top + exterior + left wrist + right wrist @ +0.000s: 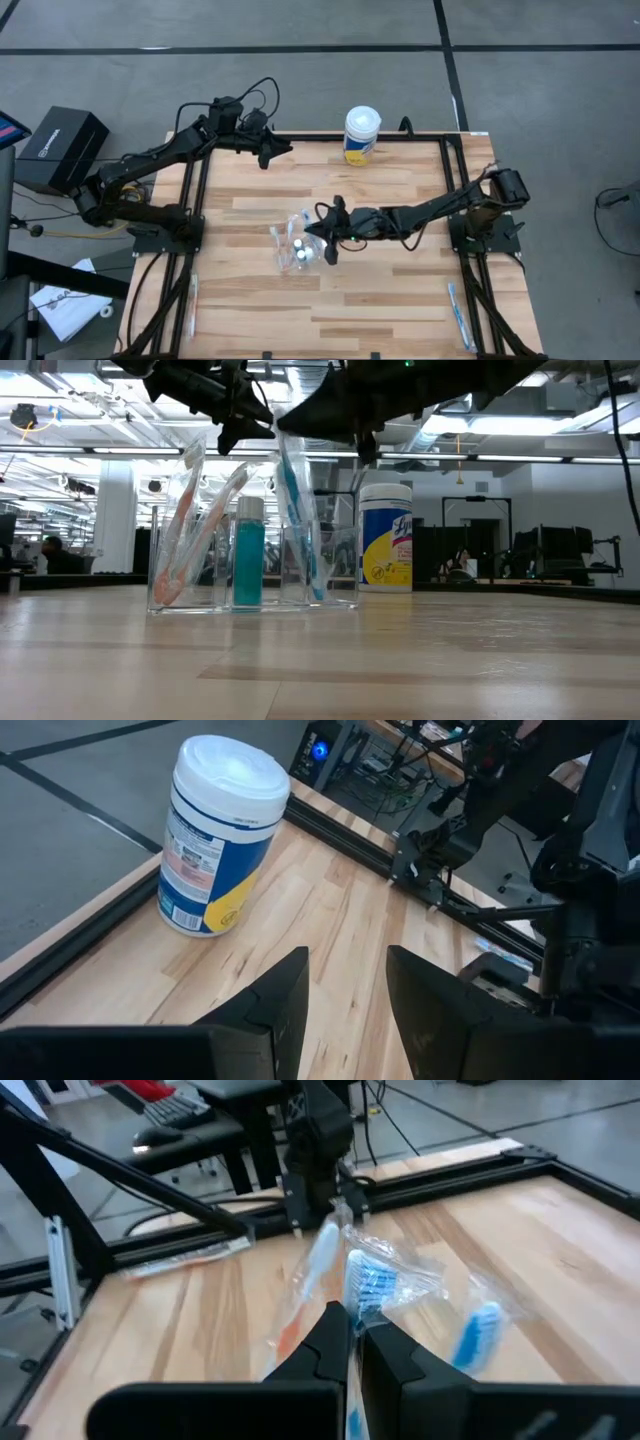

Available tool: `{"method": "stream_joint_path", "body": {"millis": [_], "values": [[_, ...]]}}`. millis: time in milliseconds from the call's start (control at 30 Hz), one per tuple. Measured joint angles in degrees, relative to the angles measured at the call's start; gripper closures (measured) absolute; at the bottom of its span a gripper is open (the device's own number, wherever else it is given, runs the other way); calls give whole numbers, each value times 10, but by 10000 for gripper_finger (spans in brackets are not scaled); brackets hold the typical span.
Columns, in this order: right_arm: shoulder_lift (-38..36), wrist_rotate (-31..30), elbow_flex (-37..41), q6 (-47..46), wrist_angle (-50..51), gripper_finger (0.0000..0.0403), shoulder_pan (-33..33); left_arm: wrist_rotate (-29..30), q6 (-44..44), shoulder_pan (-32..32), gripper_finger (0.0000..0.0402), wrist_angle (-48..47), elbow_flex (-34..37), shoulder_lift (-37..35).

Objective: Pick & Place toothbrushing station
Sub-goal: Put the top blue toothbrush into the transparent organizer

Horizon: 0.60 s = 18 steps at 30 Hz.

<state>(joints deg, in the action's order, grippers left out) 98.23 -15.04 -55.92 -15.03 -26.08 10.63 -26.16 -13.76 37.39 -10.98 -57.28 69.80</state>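
The wooden surface [380, 300] sits in a dark frame on a grey concrete floor; the low view looks beyond it into a large lit hall with dark equipment.

A clear organiser [250, 565] stands near the middle of the surface. In the low view it holds wrapped orange toothbrushes [195, 525] at one end, a teal tube [248, 555] in the middle and a wrapped blue toothbrush [300, 525] at the other end. The right pincer [332, 230] is directly above the organiser, its fingers pressed together on the blue toothbrush's wrapper.

The left pincer [272, 152] hangs over the far edge of the surface, partly open and holding nothing. Just beside it stands a wipes canister [361, 135], white lid, yellow and blue label.

Loose wrapped items lie along both near side rails: one at left [193, 297], one at right [458, 315]; their contents are too small to tell. A black box [60, 150] rests on the floor at left.

From above, glare on the plastic hides the organiser's compartments.
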Motion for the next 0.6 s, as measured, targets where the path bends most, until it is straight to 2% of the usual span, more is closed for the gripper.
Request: {"method": "stream_joint_path", "body": {"millis": [600], "values": [[5, 3, 3, -6, 19, 403, 0, -1, 0, 0, 271, 5, 0, 0]]}}
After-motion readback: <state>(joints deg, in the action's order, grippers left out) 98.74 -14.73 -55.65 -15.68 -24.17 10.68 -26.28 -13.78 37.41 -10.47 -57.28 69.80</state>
